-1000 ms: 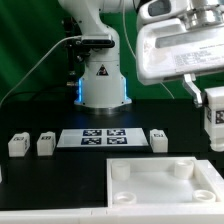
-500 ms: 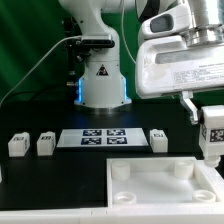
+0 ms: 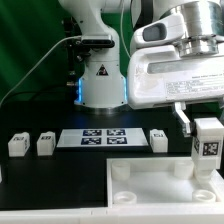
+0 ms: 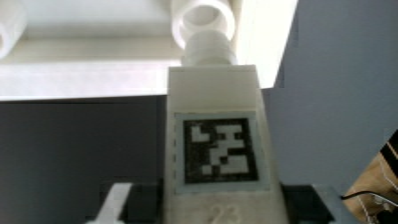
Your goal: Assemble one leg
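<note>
My gripper [image 3: 206,128] is shut on a white leg [image 3: 207,145] with a black-and-white marker tag. It holds the leg upright, just above the near right corner of the large white tabletop [image 3: 150,190]. In the wrist view the leg [image 4: 217,130] fills the middle between my dark fingers [image 4: 151,200], its tip pointing at a round corner socket [image 4: 205,18] of the tabletop [image 4: 89,80]. Three more legs lie on the black table: two at the exterior view's left [image 3: 18,144] [image 3: 45,144] and one right of the marker board [image 3: 158,139].
The marker board [image 3: 99,138] lies flat in the middle of the table, in front of the arm's base [image 3: 102,85]. The tabletop has raised round sockets at its near-left [image 3: 121,195] and far-left [image 3: 120,173] corners. A cable runs down the left.
My gripper has carried the leg to the exterior view's left and downward, from beyond the right edge to just over the tabletop's near right corner.
</note>
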Motion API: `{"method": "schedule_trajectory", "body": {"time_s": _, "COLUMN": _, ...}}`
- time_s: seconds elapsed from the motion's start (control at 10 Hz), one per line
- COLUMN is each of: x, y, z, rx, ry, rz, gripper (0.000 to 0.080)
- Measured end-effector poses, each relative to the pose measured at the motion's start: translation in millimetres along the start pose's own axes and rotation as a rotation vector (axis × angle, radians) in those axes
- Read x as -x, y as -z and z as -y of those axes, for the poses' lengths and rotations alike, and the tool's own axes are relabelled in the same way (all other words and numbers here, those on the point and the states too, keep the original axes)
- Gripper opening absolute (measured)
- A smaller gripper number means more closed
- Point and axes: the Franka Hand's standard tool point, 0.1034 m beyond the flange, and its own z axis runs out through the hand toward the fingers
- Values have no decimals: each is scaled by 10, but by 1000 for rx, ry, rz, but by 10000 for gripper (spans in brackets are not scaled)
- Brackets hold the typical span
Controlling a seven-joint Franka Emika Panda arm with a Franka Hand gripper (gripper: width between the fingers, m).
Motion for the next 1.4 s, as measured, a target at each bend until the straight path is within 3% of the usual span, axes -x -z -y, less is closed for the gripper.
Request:
{"method": "schedule_trajectory", "body": {"time_s": 0.6, "x": 85, "y": -201, "z": 1, "rx": -3, "ry": 35, "rz": -67, "gripper": 294}}
{"method": "schedule_trajectory", "body": {"time_s": 1.4, "x": 218, "y": -184, "z": 29, "rx": -6, "ry": 78, "rz": -80, "gripper": 294}}
